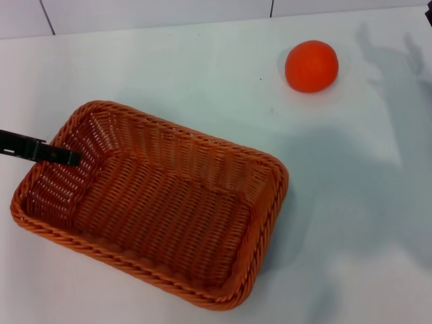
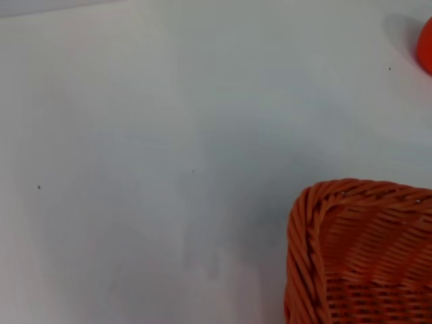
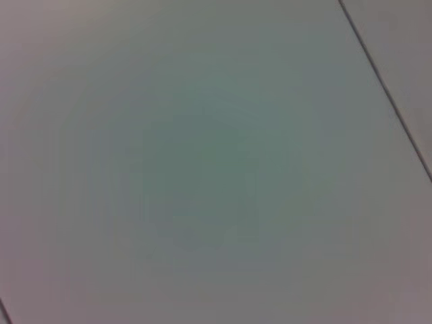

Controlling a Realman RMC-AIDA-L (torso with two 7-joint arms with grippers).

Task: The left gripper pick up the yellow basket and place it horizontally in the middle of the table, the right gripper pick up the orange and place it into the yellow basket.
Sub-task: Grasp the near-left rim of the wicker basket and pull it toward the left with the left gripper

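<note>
The basket [image 1: 155, 202], an orange-brown wicker rectangle, lies empty and skewed on the white table [image 1: 202, 67], left of centre in the head view. One corner of it shows in the left wrist view [image 2: 358, 256]. The left gripper [image 1: 50, 152] shows only as a slim black tip coming in from the left edge and reaching over the basket's left short rim. The orange [image 1: 311, 65] sits on the table at the far right, well apart from the basket. Its edge shows in the left wrist view [image 2: 426, 44]. The right gripper is out of view. Only a shadow falls on the table at the right.
The table's far edge meets a pale wall with vertical seams [image 1: 47, 17]. The right wrist view shows only a plain grey surface with a thin dark seam [image 3: 385, 88].
</note>
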